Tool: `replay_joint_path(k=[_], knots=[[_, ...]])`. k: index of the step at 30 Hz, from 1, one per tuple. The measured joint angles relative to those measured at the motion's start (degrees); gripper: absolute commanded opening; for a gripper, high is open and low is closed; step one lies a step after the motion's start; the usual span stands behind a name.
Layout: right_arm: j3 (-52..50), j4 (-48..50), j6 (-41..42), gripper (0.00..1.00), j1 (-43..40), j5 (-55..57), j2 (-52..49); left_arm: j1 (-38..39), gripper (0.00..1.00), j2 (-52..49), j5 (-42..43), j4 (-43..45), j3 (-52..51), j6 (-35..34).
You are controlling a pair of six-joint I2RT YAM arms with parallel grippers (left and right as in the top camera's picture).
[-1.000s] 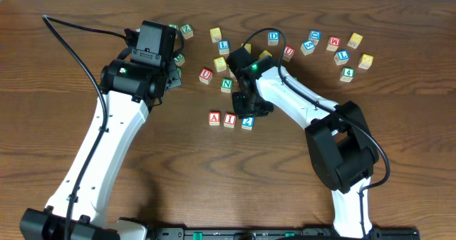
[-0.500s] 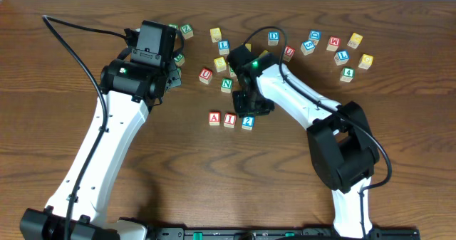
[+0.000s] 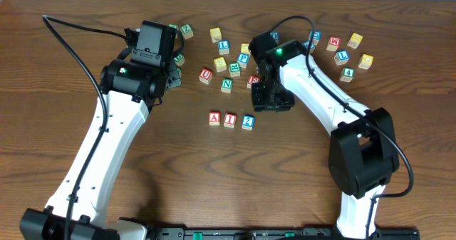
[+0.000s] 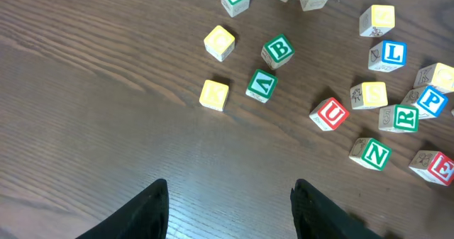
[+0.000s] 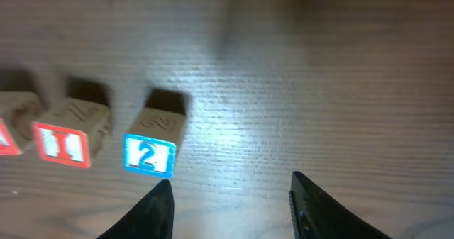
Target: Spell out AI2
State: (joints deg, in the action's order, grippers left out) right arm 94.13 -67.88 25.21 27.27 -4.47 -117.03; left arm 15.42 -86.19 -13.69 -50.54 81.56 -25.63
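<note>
Three in a row spell AI2: A block [image 3: 214, 118], I block [image 3: 229, 120], 2 block [image 3: 247, 122] | right gripper [image 5: 227, 191] beside 2 block, fingers wide, empty | left gripper [image 4: 228, 195] well apart, wide.

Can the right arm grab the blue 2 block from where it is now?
Probably yes. The right gripper is open and empty, close to the 2 block, with only bare table between them. The I block sits close beside it, so the fingers would have little room on that side.
</note>
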Motion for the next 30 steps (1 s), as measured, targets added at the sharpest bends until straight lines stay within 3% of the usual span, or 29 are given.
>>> replay_joint_path(k=[14,30], knots=[[-8.74,6.49,0.87,0.41,0.02,-0.90,-0.02,0.00,0.55,0.00,0.00,0.00,0.00,-0.02],[-12.02,11.82,1.57,0.43,0.07,-1.88,-0.02,0.00,0.55,0.00,0.00,0.00,0.00,0.00]])
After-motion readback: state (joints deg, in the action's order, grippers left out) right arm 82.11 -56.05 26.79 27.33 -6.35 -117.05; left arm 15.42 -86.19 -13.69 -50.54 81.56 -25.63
